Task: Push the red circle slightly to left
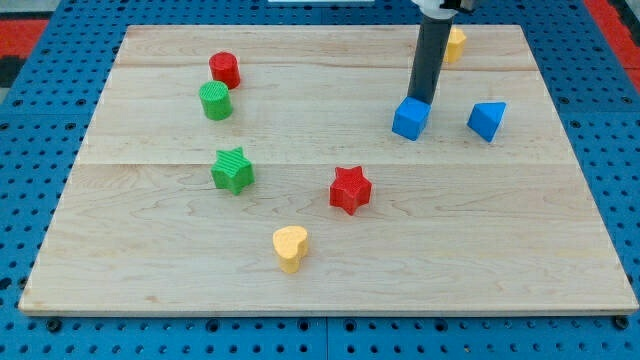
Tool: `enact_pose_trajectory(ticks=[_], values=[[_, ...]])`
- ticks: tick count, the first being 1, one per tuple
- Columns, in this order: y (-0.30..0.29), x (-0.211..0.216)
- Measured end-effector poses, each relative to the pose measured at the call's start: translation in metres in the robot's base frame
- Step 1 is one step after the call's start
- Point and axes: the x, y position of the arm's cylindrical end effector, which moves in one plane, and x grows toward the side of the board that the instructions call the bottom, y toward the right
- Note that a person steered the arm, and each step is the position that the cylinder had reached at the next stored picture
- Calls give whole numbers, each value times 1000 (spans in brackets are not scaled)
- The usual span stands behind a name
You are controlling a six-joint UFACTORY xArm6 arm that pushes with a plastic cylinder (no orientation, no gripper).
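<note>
At the view's bottom sit the yellow heart (290,248), red star (350,189) and green star (232,170); farther up-left the red circle (225,69) lies just above the green circle (215,101), so a skewed push risks nudging both. I have no jaws, holding nothing: my tip (420,102) touches the blue cube (410,119), well apart

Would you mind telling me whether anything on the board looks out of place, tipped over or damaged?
Nothing stands out. All blocks sit flat on the wooden board, undamaged. My tip is at the blue cube's top edge, far from the red circle, which sits just above the green circle at the view's upper left.
</note>
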Motion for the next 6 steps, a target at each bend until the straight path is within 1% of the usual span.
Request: enact_pose_trajectory(ticks=[1, 2, 3, 4, 6], values=[[1, -9], [-42, -55], [-132, -89], [-183, -71], [-229, -61]])
